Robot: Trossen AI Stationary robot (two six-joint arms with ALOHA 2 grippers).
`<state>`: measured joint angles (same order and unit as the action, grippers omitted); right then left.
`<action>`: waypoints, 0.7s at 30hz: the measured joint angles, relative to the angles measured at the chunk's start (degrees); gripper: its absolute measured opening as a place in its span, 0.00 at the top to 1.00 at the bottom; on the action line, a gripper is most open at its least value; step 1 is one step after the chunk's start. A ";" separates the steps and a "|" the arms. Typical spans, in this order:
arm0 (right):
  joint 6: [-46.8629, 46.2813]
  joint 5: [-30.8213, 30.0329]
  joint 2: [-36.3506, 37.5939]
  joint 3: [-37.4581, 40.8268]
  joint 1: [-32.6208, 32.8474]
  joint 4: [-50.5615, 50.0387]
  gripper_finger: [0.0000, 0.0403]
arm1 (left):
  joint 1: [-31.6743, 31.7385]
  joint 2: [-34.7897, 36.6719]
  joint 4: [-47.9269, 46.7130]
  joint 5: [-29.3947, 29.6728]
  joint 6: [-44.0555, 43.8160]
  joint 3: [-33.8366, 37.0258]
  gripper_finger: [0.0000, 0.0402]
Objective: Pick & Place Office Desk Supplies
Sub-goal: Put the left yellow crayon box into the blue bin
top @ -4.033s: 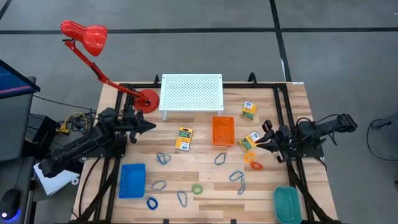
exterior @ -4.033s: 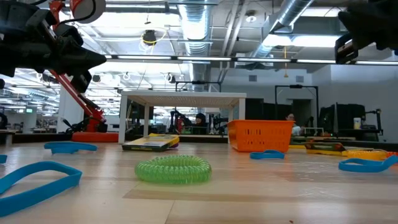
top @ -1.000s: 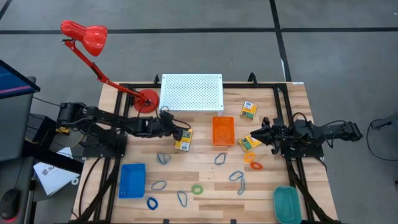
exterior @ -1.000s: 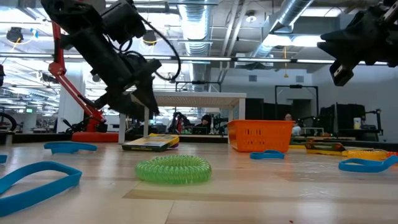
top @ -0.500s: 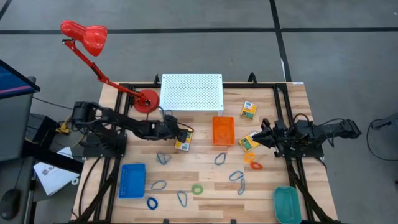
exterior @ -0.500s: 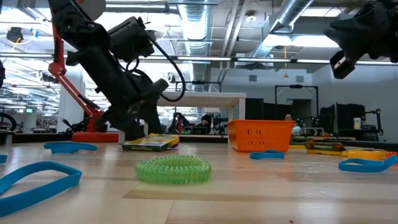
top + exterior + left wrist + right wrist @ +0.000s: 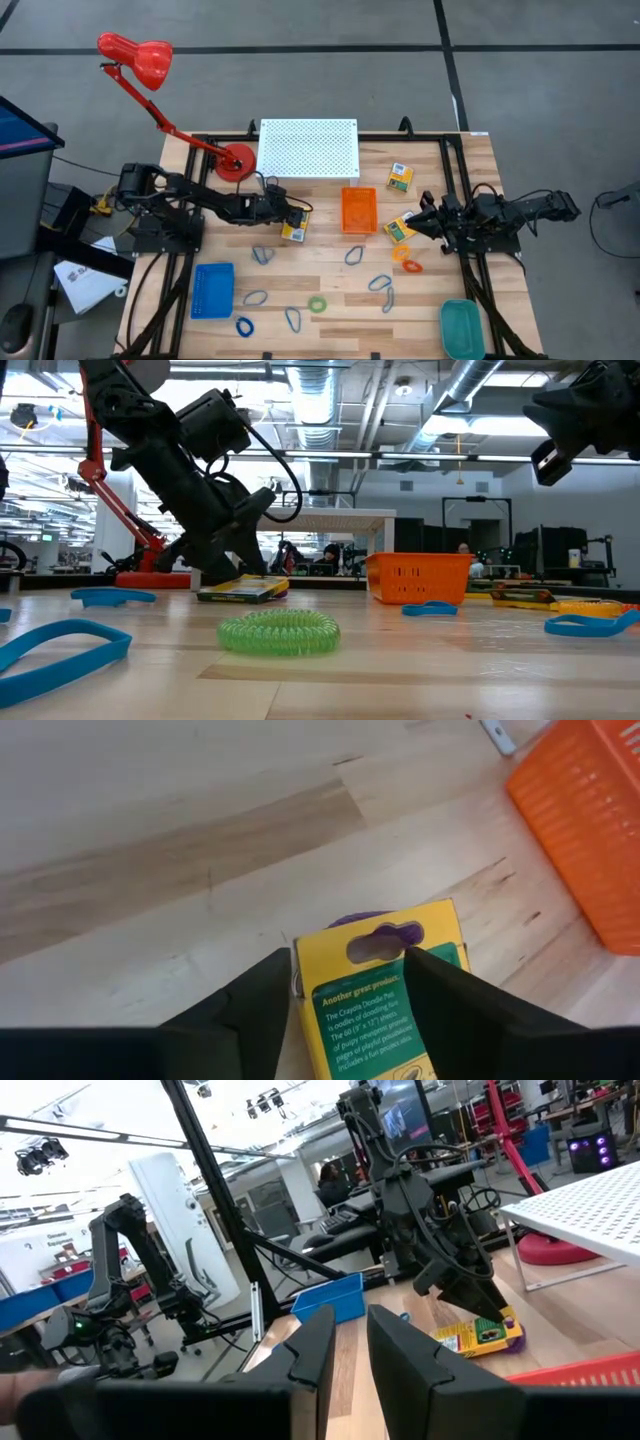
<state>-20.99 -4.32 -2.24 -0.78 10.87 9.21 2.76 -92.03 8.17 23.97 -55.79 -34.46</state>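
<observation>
Left gripper (image 7: 348,995) fingers are over the yellow box (image 7: 385,1000) beside the orange tray (image 7: 585,830); light, stiff card — pinch its long edges.

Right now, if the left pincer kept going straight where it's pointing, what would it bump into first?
Probably the yellow box: the left pincer already has its fingers over it, so it would likely press onto the box.

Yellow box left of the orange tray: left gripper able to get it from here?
Probably yes. The left gripper is already over the yellow box, with bare table around it and the orange tray standing apart.
</observation>
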 joint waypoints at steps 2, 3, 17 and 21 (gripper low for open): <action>0.00 0.00 0.00 0.00 0.00 -0.01 0.85 | 0.00 0.00 -0.01 -0.02 0.00 0.00 0.57; 0.00 -0.02 0.00 0.00 0.00 -0.10 0.85 | 0.00 0.00 -0.01 -0.14 0.01 0.00 0.59; 0.00 -0.02 0.00 0.00 0.00 -0.20 0.85 | -0.17 0.00 -0.23 -0.44 1.14 0.02 0.88; 0.00 -0.02 0.00 0.00 0.00 -0.37 0.85 | -0.57 0.04 -0.09 -0.44 1.40 0.02 0.97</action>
<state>-20.99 -4.34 -2.24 -0.78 10.87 8.85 2.19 -91.98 8.08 23.53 -54.39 -34.44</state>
